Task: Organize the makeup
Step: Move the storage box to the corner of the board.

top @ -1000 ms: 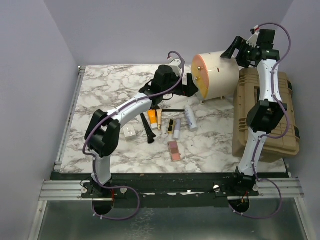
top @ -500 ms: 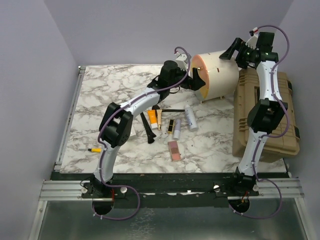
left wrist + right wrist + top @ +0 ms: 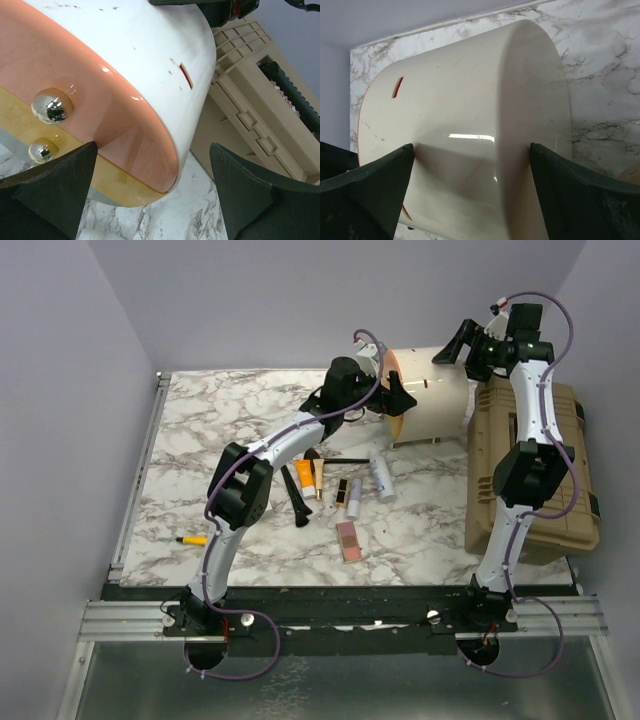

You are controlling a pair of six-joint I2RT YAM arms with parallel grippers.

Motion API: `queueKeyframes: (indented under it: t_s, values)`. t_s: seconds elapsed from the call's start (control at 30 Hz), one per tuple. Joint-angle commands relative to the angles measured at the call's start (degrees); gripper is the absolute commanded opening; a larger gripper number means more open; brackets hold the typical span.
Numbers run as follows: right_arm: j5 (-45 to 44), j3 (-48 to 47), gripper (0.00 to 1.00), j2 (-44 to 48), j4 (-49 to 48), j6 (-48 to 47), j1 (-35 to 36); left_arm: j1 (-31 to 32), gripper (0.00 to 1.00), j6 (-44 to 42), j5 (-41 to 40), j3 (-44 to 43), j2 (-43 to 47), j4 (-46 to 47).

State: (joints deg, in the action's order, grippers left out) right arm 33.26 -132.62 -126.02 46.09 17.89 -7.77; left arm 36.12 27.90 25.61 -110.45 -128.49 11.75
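Note:
The makeup lies mid-table: an orange tube point(image 3: 305, 477), a gold-black lipstick point(image 3: 341, 492), two white and silver tubes point(image 3: 381, 478) point(image 3: 354, 498) and a flat pink palette point(image 3: 348, 540). The white square compact is hidden under my left arm. My left gripper point(image 3: 398, 400) is open at the orange front of the big cream cylindrical case point(image 3: 438, 390). In the left wrist view the gripper point(image 3: 152, 200) is empty, with the case's rim point(image 3: 125, 75) between its jaws. My right gripper point(image 3: 462, 348) point(image 3: 470, 200) is open, its jaws either side of the case's back end point(image 3: 470, 125).
The tan toolbox point(image 3: 535, 465) lies along the table's right side, against the case, and shows in the left wrist view point(image 3: 260, 115). Black brushes point(image 3: 296, 498) lie beside the orange tube. A small yellow stick point(image 3: 192, 539) lies at the front left. Walls close in the table.
My left arm has stretched right, bringing its gripper to the case's front. The case has turned a little. My right gripper shifted slightly left over the case. The compact is now covered.

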Motion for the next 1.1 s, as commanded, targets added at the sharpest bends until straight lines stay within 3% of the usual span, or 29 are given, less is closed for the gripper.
queueKeyframes:
  t_s: [0.0,0.23,0.57,1.07]
  values:
    - [1.12,-4.70,1.00,-3.04,7.20,-2.35,2.90,-0.08,0.94,1.37,3.44,-1.41,-1.74,1.18]
    - [-0.47,2.52,1.00,0.02,6.08,-4.45,6.28,0.04,0.91,4.73,7.06,1.70,-0.11,1.86]
    - [-0.21,2.29,1.00,-1.08,6.53,-4.39,9.61,1.01,0.90,4.87,4.12,10.60,7.73,3.72]
    - [3.42,4.05,1.00,-4.27,7.50,-5.82,12.48,2.39,0.90,4.82,5.05,11.88,10.38,3.66]
